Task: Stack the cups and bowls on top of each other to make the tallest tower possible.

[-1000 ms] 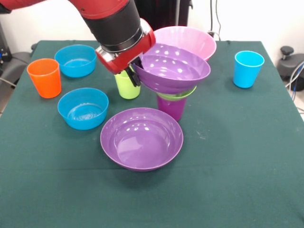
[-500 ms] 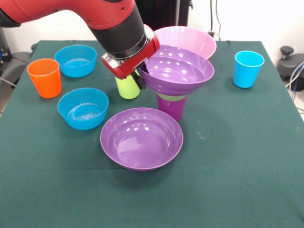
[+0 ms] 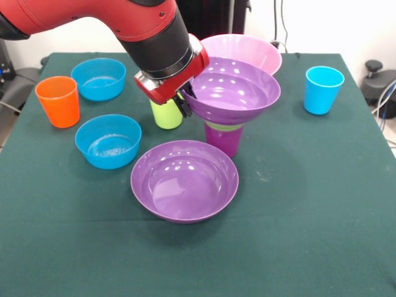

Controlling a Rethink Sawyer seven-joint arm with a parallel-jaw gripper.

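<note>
At mid-table stands a purple cup [image 3: 224, 140] with a thin band of the green bowl [image 3: 223, 126] showing above it. A wide purple bowl [image 3: 234, 93] rests on top, nearly level. My gripper [image 3: 184, 100] is shut on that bowl's left rim. A second wide purple bowl [image 3: 184, 180] lies on the cloth in front of the stack. The lime green cup [image 3: 165, 116] stands just left of the stack, partly hidden behind my gripper. The big pink bowl [image 3: 246, 51] sits behind the stack.
An orange cup [image 3: 58, 101] and two blue bowls [image 3: 99, 78] [image 3: 108, 141] stand at the left. A light blue cup [image 3: 323, 90] is at the right. The green tablecloth [image 3: 297, 235] reaches to the picture's lower edge.
The held purple bowl has moved slightly right and down over the stack. It has gone from tilted to nearly level, covering most of the green bowl.
</note>
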